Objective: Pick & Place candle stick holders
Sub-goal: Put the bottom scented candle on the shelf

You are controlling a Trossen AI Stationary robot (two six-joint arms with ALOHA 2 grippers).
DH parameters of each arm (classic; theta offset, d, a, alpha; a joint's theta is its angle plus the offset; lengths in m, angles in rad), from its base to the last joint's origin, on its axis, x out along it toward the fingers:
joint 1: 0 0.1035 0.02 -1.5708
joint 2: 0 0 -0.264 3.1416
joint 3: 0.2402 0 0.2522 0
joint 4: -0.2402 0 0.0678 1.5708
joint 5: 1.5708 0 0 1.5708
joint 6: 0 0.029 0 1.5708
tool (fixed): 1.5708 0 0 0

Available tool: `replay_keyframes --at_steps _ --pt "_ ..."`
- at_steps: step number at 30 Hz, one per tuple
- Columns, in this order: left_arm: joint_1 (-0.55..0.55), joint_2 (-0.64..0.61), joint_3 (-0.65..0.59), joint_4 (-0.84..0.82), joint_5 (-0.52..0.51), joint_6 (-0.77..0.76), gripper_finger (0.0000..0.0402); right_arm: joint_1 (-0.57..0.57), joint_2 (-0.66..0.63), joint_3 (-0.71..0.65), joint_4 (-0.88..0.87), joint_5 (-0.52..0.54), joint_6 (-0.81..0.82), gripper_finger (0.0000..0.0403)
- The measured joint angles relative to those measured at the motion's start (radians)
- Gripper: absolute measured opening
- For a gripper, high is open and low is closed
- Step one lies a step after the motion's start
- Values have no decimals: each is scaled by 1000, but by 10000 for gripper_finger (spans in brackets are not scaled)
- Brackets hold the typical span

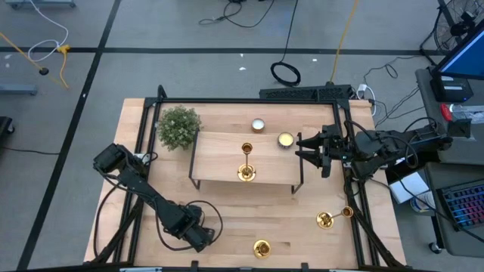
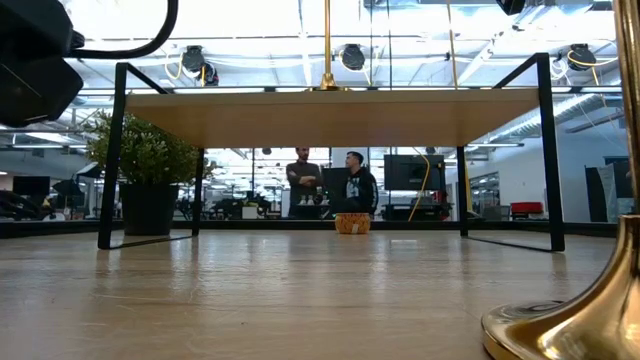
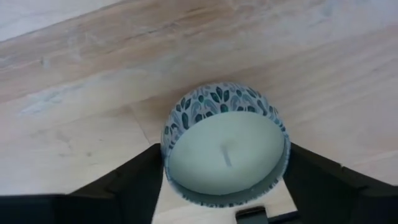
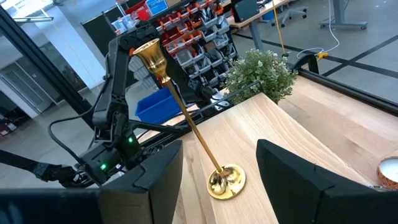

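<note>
One gold candle stick holder (image 1: 246, 172) stands upright on its round base on the raised wooden shelf (image 1: 219, 159); it also shows in the right wrist view (image 4: 226, 181). My right gripper (image 1: 302, 149) is open at the shelf's right end, level and pointing left, and the holder stands beyond its fingers (image 4: 217, 186). A second holder (image 1: 261, 248) stands by the near edge, its base in the low view (image 2: 560, 325). A third (image 1: 327, 220) stands upright at the near right. My left gripper (image 1: 203, 239) is closing on a pale candle in a leaf-patterned tin (image 3: 225, 149). My left gripper has the tin's round wall (image 3: 171, 134) between its two fingers, one on each side of the tin. The fingers come from above, and the candle's open top faces up at the camera. I cannot tell whether the tin rests on the table.
A bushy green plant (image 1: 178, 127) stands at the shelf's far left corner. Two tealights (image 1: 259, 125), (image 1: 285, 140) sit near the shelf's far right. Black frame rails run along the table's sides. Two people stand far off in the room (image 2: 330, 185).
</note>
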Motion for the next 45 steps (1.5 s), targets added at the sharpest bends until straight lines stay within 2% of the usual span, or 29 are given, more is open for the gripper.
replay_keyframes --at_steps 9,17,29,45 --pt "0 -6 15 15 -11 4 278 0 0 0 3 0 0 200" --pt "21 -38 115 -85 -48 38 278 0 0 0 3 0 3 200" --pt "126 -149 315 -363 -186 183 278 0 0 0 3 2 3 200" --pt "309 -163 643 -847 -267 425 278 0 0 0 -3 0 4 200"
